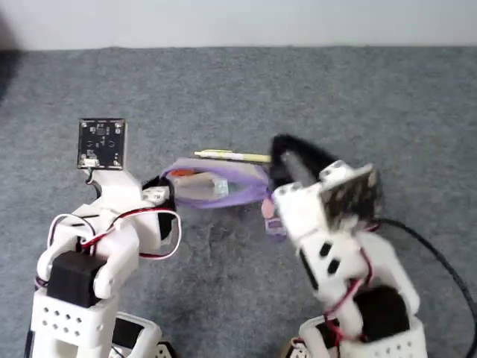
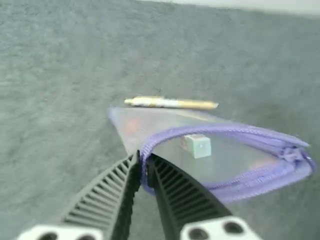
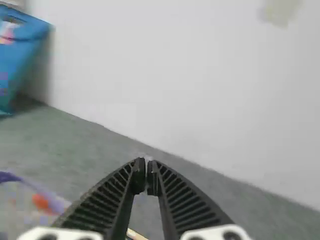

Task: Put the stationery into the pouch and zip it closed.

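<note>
Grey felt table (image 1: 223,82) — left gripper (image 2: 144,167) clamps the open pouch (image 2: 235,155) by its rim, right gripper (image 3: 145,176) closed, empty — next, likely grasp the upper-centre pen (image 1: 232,156).

1. Your tabletop (image 2: 60,75): rough, matt grey cloth.
2. The pouch (image 2: 235,155) is smooth, see-through plastic with purple cloth edging.
3. The pen (image 2: 172,103) looks glossy.
4. Your left tool (image 2: 144,162) and right tool (image 3: 145,172) are ribbed matt black plastic.

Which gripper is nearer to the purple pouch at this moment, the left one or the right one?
Left. The left gripper has its jaws shut on the zipper edge of the pouch. The right gripper hangs above the table by the other end, jaws shut on nothing.
</note>
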